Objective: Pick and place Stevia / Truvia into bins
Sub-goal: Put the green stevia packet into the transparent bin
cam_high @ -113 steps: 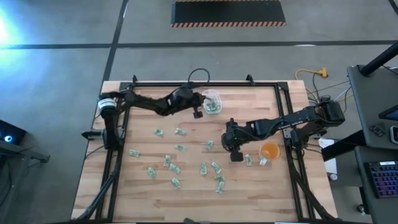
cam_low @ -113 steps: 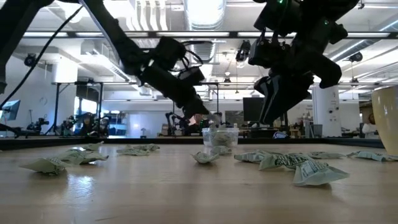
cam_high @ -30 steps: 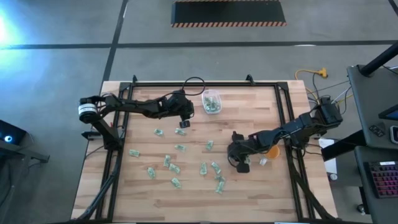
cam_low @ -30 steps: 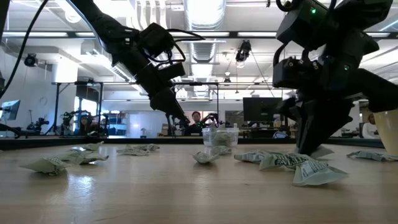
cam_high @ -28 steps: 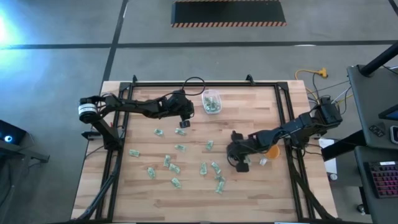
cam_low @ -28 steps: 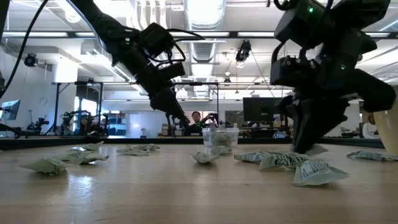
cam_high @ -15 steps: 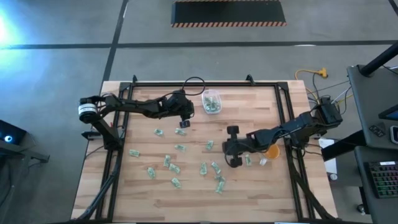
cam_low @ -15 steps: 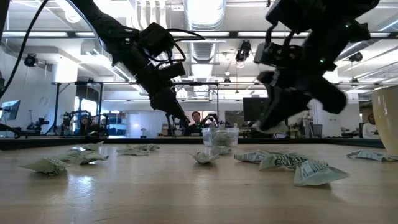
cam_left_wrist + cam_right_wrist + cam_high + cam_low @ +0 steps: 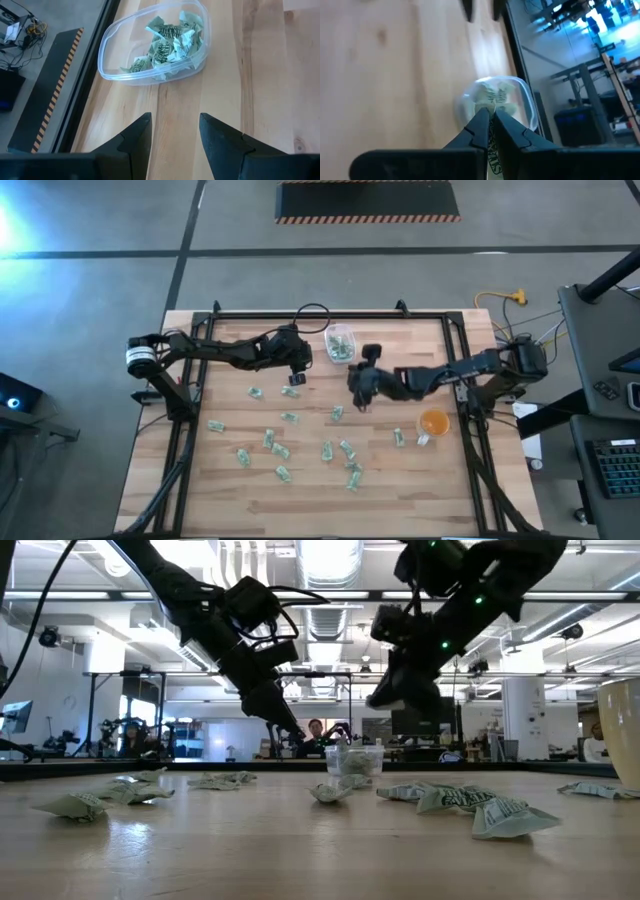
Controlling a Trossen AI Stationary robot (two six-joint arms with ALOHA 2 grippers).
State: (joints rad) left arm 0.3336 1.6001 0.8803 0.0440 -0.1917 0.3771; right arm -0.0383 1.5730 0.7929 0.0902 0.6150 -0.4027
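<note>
My right gripper [image 9: 489, 117] is pressed together on one Stevia packet [image 9: 492, 150], whose printed edge shows between the fingertips in the right wrist view. In the high view this gripper [image 9: 358, 394] is raised above the desk [image 9: 420, 480], near the clear bin [image 9: 341, 344] but not over it. The bin stands at the far edge of the desk and already contains several packets [image 9: 167, 42].

Procedure for the step in hand, as I judge it:
1. Carry the held packet onward until the fingertips are above the middle of the bin, not above its rim.
2. Lower until the packet is inside the walls before releasing; a flat, light packet may drift if released high.
3. Avoid contact with the wall. The bin looks light and may slide.

My left gripper [image 9: 294, 377] hovers just beside the bin with its fingers [image 9: 135, 140] apart and nothing between them. Keep the two arms separated during the approach.

Many loose packets [image 9: 282, 452] lie scattered over the middle of the desk, well apart from the bin.
</note>
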